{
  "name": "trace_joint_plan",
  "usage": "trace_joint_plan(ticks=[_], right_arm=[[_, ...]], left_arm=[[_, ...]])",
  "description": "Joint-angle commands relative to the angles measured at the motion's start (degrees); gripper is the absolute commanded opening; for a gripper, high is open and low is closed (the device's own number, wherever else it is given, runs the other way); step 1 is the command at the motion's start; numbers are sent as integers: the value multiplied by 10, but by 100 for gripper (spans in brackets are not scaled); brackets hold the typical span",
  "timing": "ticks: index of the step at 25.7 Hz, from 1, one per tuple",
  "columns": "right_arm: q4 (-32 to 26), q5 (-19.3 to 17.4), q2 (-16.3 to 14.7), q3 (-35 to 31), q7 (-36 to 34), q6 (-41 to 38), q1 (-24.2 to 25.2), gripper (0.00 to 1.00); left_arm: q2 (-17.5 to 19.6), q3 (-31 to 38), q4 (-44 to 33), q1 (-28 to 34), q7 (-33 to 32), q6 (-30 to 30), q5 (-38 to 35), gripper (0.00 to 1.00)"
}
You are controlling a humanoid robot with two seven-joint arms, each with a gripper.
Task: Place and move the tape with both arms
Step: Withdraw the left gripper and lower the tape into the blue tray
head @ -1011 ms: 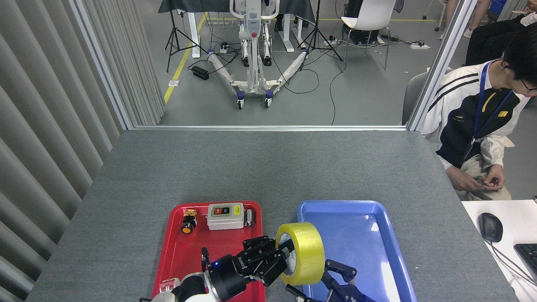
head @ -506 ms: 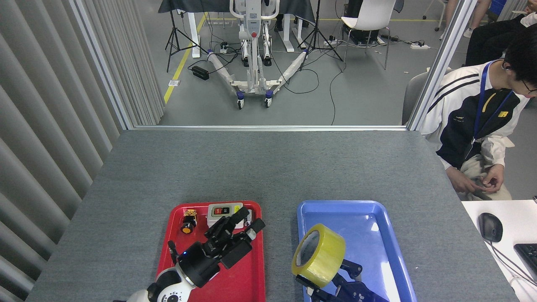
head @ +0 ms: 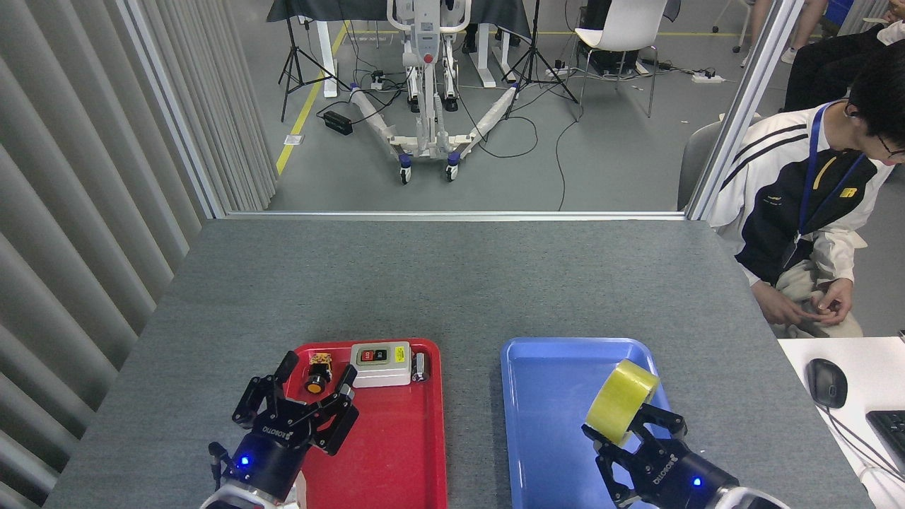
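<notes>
Head view: right fingers [head: 631, 430] clamp the glossy yellow tape [head: 621, 401] above the smooth blue tray [head: 544, 396]; left fingers [head: 297, 396] splayed apart

Tape [head: 621, 401] seemingly above right tray [head: 551, 424]

The right gripper [head: 631, 429] clasps the yellow tape [head: 621, 401] above the right side of the blue tray [head: 548, 396]. The left gripper [head: 300, 396] hovers with fingers spread over the left edge of the red tray [head: 396, 445], which holds a grey switch box [head: 380, 364] and an orange push button [head: 317, 376]. A seated person [head: 813, 212] is beside the grey table [head: 438, 283].
</notes>
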Motion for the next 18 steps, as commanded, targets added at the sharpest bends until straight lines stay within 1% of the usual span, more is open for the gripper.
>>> trace_joint_plan(ticks=[1,3,5,6,7,8,9,10,11,18], right_arm=[[0,-46,2,2,197,44,-42,0],[2,-67,2,9,281,53,-65,0],[2,-78,4,26,350,55,-85,0],[2,-78,4,31,371,55,-88,3],[2,-79,4,31,384,55,-89,25],[2,-79,3,31,392,56,-88,49],[4,-79,3,31,394,56,-86,68],[6,-79,2,31,393,56,-85,91],[6,-78,3,31,392,56,-84,100],[8,-84,7,42,384,57,-78,100]], left_arm=[[-2,-2,-36,35,0,141,-82,100],[-4,-1,-36,37,0,122,-66,100],[-4,1,-34,39,0,81,-48,100],[-4,1,-34,42,0,69,-39,100],[-4,2,-33,48,0,63,-31,100],[-7,3,-30,51,0,63,-27,100],[-9,4,-29,53,1,64,-27,100],[-9,8,-28,54,1,65,-26,100],[-9,14,-28,56,1,66,-24,100],[-16,18,-30,57,1,65,-14,100]])
